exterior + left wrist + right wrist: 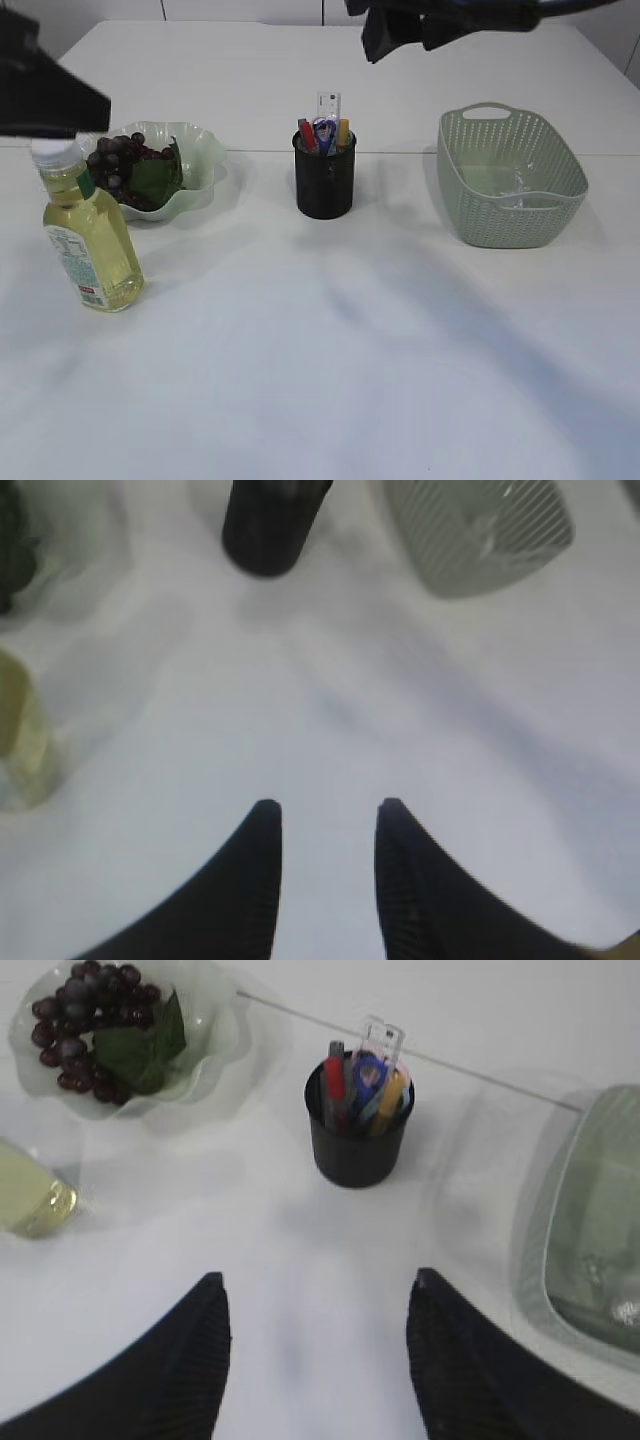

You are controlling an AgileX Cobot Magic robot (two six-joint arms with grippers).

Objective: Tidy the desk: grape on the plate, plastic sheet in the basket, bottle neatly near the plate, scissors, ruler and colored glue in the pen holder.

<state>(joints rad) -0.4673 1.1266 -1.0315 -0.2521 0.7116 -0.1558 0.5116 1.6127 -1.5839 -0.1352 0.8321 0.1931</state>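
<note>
Dark grapes (118, 160) with a green leaf lie on the pale green wavy plate (205, 150); they also show in the right wrist view (75, 1020). The bottle of yellow liquid (85, 235) stands upright in front of the plate. The black pen holder (324, 180) holds the clear ruler (328, 104), scissors (368, 1075) and colored glue sticks (335, 1078). The clear plastic sheet (520, 190) lies in the green basket (500, 225). My left gripper (325, 805) is open and empty, high above the table. My right gripper (315, 1280) is open and empty, above the table in front of the pen holder.
The white table has a seam (400, 152) running across behind the objects. Both arms hang high: the left at the top left (40, 85) and the right at the top (440, 20) of the exterior view.
</note>
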